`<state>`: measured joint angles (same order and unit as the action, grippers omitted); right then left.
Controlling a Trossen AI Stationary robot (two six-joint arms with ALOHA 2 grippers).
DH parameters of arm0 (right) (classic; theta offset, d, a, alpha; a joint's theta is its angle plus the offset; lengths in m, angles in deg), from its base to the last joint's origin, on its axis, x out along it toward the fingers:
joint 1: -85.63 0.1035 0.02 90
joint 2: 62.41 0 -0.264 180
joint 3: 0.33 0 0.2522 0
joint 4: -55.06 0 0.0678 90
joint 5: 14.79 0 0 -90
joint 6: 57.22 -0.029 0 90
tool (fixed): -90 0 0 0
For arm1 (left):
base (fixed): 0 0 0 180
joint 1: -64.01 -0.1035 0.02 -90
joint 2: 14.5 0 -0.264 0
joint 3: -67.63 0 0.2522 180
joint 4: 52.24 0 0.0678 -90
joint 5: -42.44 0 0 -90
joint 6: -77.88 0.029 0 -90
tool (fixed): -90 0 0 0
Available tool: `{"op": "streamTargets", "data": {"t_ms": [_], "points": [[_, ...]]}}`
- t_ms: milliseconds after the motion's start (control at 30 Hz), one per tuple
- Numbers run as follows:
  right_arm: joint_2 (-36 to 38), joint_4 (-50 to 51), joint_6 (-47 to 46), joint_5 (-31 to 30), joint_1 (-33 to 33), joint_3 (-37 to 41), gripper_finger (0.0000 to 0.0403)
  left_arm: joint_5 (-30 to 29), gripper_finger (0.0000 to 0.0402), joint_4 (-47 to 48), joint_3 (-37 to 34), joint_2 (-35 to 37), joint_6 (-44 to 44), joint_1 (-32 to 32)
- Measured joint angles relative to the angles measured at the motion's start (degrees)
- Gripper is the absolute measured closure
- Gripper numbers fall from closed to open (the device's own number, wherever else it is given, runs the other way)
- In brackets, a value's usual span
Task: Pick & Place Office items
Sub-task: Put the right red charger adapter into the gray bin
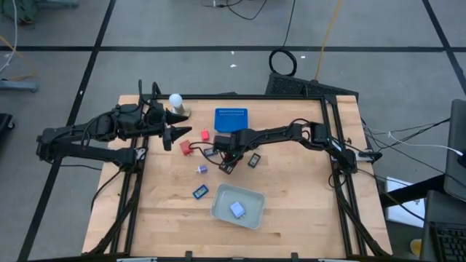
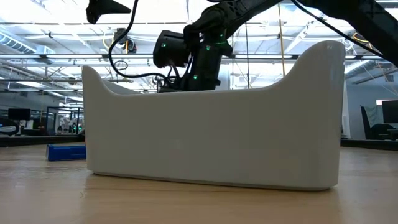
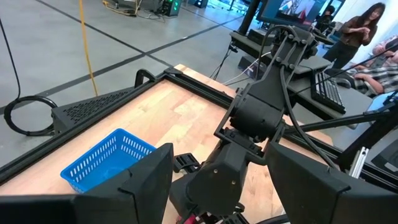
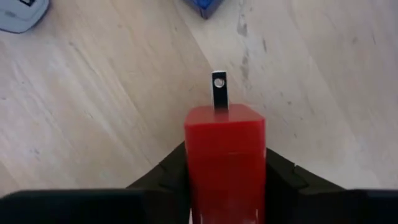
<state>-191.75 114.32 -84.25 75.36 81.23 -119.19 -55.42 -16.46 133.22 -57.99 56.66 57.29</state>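
Small office items lie on the wooden table (image 1: pixel 291 218): two red pieces (image 1: pixel 186 148) (image 1: pixel 206 135), two black ones (image 1: pixel 254 160) and two blue ones (image 1: pixel 202 169) (image 1: pixel 200 191). One more (image 1: pixel 237 209) lies in the white tray (image 1: pixel 251 198). My right gripper (image 1: pixel 224 161) reaches in from the right, near the table's middle, and is shut on a red block (image 4: pixel 225 162). My left gripper (image 1: pixel 178 133) hangs open over the table's left side, next to the white ball (image 1: pixel 175 102). My right gripper pinches the red block by its two opposite sides, one dark finger (image 4: pixel 166 177) on each. The fingers slant down at the table from above. A metal prong (image 4: pixel 218 90) sticks out of the block's free end, pointing away from the fingers toward the wood.
A blue perforated basket (image 1: pixel 231 120) stands at the far middle, just behind the right arm. In the low view the white tray (image 2: pixel 211 124) fills most of the picture, with a blue piece (image 2: pixel 66 151) to its left. Bare wood lies to the right and near left.
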Motion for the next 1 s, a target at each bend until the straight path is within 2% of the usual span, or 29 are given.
{"op": "streamTargets", "data": {"t_ms": [267, 533, 1000], "points": [[0.0, 0.6, 0.5, 0.1, 0.0, 0.0, 0.0277, 0.0, 0.0147, 0.0, 0.0, 0.0, 0.0, 0.0], [0.6, 2.2, 1.2, 0.2, 0.0, 0.0, 0.0291, 0.0, 0.0147, 0.0, 0.0, 0.0, 0.0, 0.0], [8.1, 7.7, 0.7, 0.0, 0.1, 0.0, 0.0291, 0.0, 0.0147, 0.0, 0.0, 0.0, 0.0, 0.0]]}}
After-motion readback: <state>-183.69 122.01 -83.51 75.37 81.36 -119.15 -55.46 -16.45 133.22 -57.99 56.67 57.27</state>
